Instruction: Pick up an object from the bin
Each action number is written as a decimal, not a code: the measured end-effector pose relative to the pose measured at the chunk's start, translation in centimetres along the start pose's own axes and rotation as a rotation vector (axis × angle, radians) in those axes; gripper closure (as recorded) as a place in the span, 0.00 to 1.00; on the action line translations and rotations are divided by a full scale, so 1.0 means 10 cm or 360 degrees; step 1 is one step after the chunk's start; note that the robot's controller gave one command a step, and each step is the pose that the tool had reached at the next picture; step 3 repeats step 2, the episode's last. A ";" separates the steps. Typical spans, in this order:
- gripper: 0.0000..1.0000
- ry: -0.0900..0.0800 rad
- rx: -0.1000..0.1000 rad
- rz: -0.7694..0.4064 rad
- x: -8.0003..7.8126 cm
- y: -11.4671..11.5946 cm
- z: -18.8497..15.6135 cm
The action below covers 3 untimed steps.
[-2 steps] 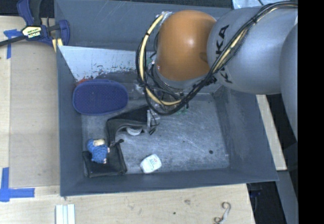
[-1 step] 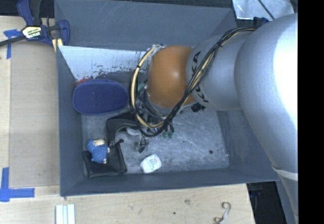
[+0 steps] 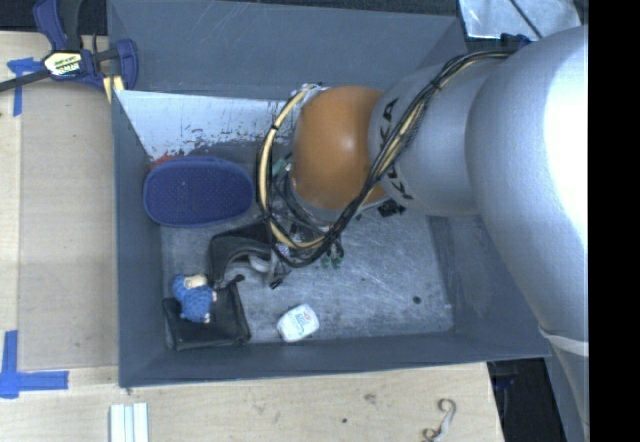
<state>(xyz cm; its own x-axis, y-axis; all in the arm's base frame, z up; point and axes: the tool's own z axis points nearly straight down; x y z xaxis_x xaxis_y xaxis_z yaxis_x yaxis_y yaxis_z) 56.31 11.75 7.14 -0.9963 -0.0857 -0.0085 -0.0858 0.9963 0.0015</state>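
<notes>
My gripper (image 3: 283, 233) reaches into the middle of the bin, its dark body mostly hidden under the wrist and its cables. Right against its left side lies a black curved thing (image 3: 231, 252) with a pale part at its right end. A blue oval padded thing (image 3: 196, 192) lies a little further up and left, by the bin's left wall. Below, in the front left corner, is a flat black thing (image 3: 212, 328) with a small blue and yellow thing (image 3: 194, 299) on top. A small white lump (image 3: 297, 322) lies near the front wall.
The arm comes in from the right and covers the bin's right rear part. A white scuffed patch shows on the back wall. Bare bin floor shows at the front right.
</notes>
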 end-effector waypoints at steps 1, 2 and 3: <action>1.00 0.0007 0.0003 -0.0050 -0.05 0.02 -1.05; 1.00 0.0014 0.0004 -0.0045 0.03 0.01 -1.47; 1.00 0.0014 0.0004 -0.0045 0.03 0.01 -1.47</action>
